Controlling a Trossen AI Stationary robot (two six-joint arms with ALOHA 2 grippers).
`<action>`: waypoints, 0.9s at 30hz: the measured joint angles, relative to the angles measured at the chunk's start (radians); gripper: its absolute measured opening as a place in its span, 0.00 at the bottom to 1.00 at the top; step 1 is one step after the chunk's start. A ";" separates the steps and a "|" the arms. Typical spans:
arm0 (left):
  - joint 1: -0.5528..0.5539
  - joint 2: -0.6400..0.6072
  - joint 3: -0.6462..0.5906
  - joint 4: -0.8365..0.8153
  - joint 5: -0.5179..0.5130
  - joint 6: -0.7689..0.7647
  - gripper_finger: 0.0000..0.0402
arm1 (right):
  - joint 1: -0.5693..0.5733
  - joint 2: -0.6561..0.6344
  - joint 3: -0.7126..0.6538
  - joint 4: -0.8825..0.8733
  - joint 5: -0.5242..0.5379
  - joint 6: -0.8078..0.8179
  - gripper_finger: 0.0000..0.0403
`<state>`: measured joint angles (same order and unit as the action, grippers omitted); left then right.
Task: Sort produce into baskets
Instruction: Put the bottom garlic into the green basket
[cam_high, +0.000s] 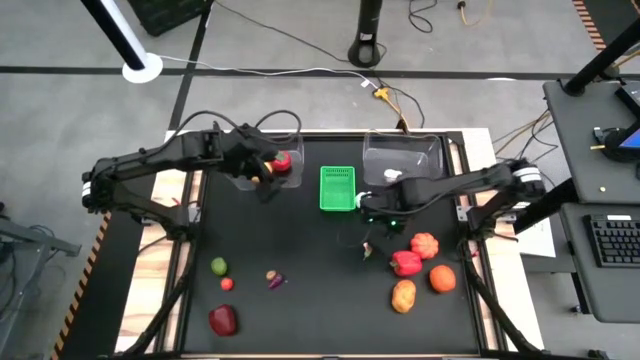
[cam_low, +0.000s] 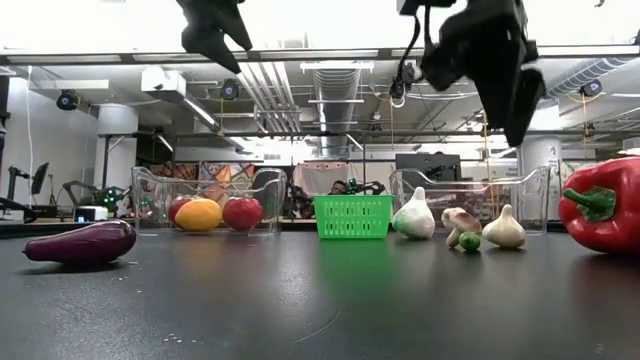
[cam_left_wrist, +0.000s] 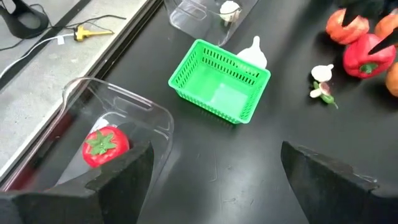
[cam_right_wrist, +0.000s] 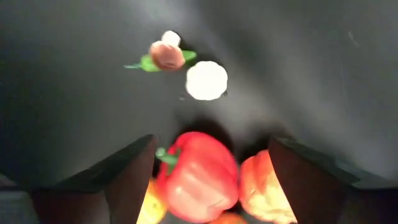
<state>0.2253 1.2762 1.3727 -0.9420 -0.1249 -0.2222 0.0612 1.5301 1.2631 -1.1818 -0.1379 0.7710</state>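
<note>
My left gripper (cam_high: 268, 178) hangs open and empty over the near edge of the left clear bin (cam_high: 250, 180), which holds a red tomato (cam_left_wrist: 106, 146) and, in the low view, a yellow-orange fruit (cam_low: 199, 214). The green basket (cam_high: 337, 188) stands empty between the two bins. My right gripper (cam_high: 372, 210) is open and empty, raised above the table near the basket's right side. Its wrist view looks down past the fingers at a red pepper (cam_right_wrist: 196, 177), a white garlic (cam_right_wrist: 206, 79) and a mushroom (cam_right_wrist: 165, 56) lying on the black table.
The right clear bin (cam_high: 403, 158) holds a white piece (cam_left_wrist: 230, 9). Red pepper (cam_high: 406, 263), an orange ribbed piece (cam_high: 426, 245) and two more orange ones lie at the near right. A green lime (cam_high: 218, 266), an eggplant (cam_high: 275, 280) and a red piece (cam_high: 223, 320) lie at the near left.
</note>
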 joint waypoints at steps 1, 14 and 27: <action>0.000 0.000 0.000 0.000 0.000 0.000 0.83 | -0.001 0.015 -0.009 0.010 0.000 -0.011 0.72; 0.000 0.014 -0.001 -0.001 0.000 0.003 0.83 | 0.000 0.088 -0.137 0.223 -0.023 -0.052 0.52; 0.000 0.015 -0.001 0.001 0.001 0.000 0.83 | 0.000 0.078 -0.265 0.397 -0.013 -0.007 0.36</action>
<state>0.2256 1.2915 1.3720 -0.9411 -0.1242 -0.2222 0.0612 1.6085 0.9985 -0.7845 -0.1510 0.7635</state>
